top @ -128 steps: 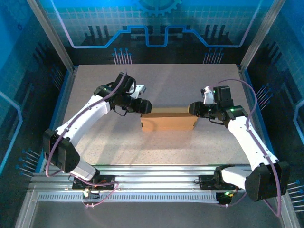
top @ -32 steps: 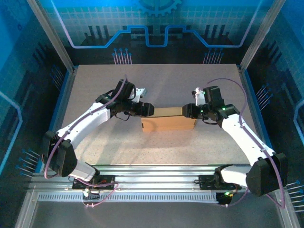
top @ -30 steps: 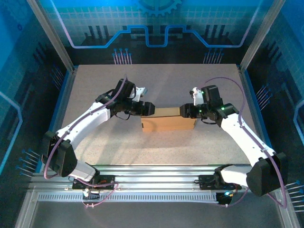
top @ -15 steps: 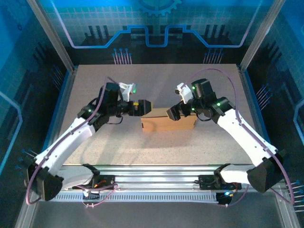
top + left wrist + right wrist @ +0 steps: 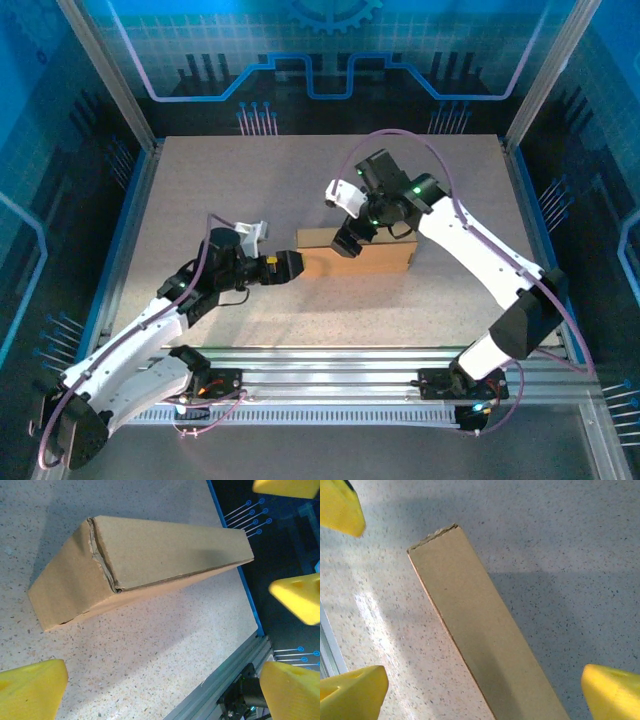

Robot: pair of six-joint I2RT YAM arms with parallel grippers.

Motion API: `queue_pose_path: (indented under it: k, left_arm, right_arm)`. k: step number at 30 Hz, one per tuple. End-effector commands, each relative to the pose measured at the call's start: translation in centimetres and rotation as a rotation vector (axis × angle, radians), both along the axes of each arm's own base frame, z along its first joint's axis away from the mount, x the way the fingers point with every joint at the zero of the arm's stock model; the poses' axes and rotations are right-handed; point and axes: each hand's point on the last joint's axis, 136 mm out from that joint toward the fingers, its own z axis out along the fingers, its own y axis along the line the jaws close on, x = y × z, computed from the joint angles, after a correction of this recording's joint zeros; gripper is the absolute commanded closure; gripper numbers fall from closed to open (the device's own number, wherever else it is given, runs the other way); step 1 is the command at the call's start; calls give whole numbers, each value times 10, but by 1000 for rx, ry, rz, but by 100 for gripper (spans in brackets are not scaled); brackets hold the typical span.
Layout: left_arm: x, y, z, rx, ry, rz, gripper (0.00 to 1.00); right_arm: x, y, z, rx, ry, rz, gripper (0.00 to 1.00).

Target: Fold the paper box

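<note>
The paper box [image 5: 375, 258] is a closed, long brown cardboard box lying flat mid-table. In the left wrist view the box [image 5: 150, 560] shows its near end with a rough, slightly gaping seam. My left gripper [image 5: 285, 268] sits just off the box's left end, open, with its yellow fingertips [image 5: 30, 690] wide apart over bare table. Over the left part of the box hovers my right gripper [image 5: 350, 240], also open. Its yellow fingertips [image 5: 615, 690] straddle the box top [image 5: 485, 635] without touching it.
The speckled table [image 5: 300, 180] is bordered by blue side rails [image 5: 128, 210] and an aluminium rail [image 5: 330, 365] along the near edge. A dark backdrop stands behind. Open room lies behind the box and to both sides.
Both grippers have left the box's ends. The left arm dropped back toward the near left. The right arm swung left and up over the box. The box has not moved.
</note>
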Motion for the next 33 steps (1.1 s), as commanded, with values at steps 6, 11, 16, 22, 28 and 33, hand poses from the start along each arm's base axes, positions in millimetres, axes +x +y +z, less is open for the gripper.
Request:
queue_pose_path:
  k: [6,11,16,22,28,33]
  left_arm:
    - [6,3,3,4,-44,31,1]
    - [8,5,6,26,-55,33,1]
    - [7,5,7,33,-61,23,1]
    - [1,7,4,44,-52,10,1]
    - [-2,9,-1,44,-47,13,1]
    - [-3,9,-3,44,-40,10,1]
  right_arm:
    - [3,-2,-24,-200,-12,86,0]
    - [5,5,-35,-225,-2,108,0]
    - [4,15,-41,-232,11,139,0]
    - [2,22,-53,-255,47,161,2]
    - [2,26,-60,-264,53,172,4]
    - [5,29,-68,-284,45,173,7]
